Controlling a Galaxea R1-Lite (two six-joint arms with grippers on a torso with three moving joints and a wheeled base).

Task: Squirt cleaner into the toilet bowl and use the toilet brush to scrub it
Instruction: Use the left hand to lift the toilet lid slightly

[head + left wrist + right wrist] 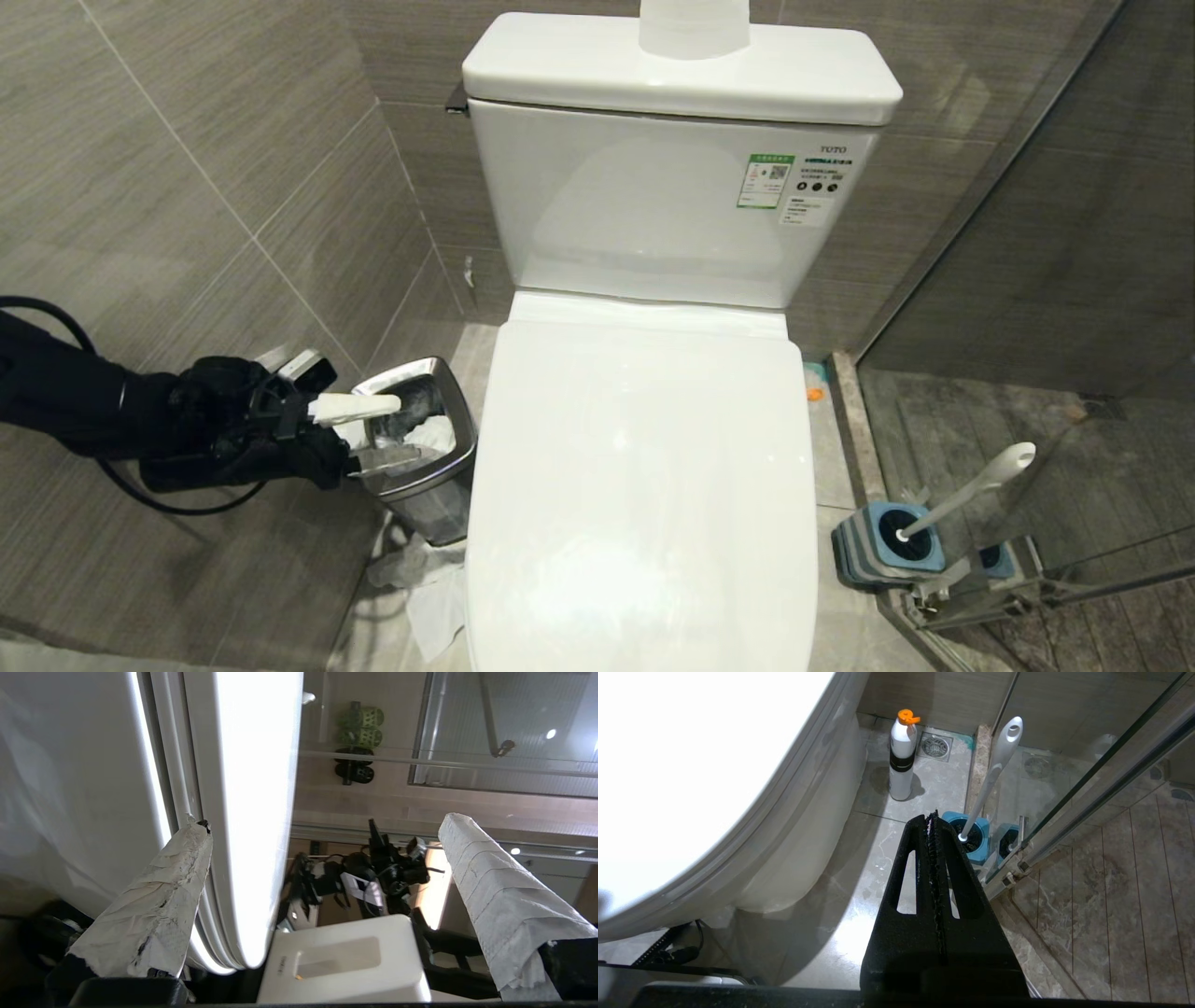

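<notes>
Biggest thing on my feed is the toilet: white tank (672,187) up top and the lid (644,485) flat down, so the toilet bowl (798,826) is covered and I only get its white outer wall in the right wrist view. Can't see any cleaner liquid from here.

Grey tiled wall (187,187) runs along the left, and a glass shower partition (1046,187) stands on the right.

My left arm comes in low from the left, with the left pincer (369,431) wide apart and holding nothing. It's right over the small steel waste bin (425,471) beside the toilet. Its fingers are wrapped in white paper, and in the left wrist view one wrapped finger (159,910) sits right at the edge of the lid, though I can't tell if it touches. There's crumpled tissue (425,583) on the floor just in front of the bin.

The right pincer (933,821) is pressed together and empty, hanging low by the right side of the toilet.

The toilet brush (971,490) is parked in its blue holder cup (887,546) on the floor right of the toilet, against the glass, handle leaning up and away. A white spray bottle (902,756) with an orange cap stands on the floor tiles behind it, near a floor drain (934,745).
</notes>
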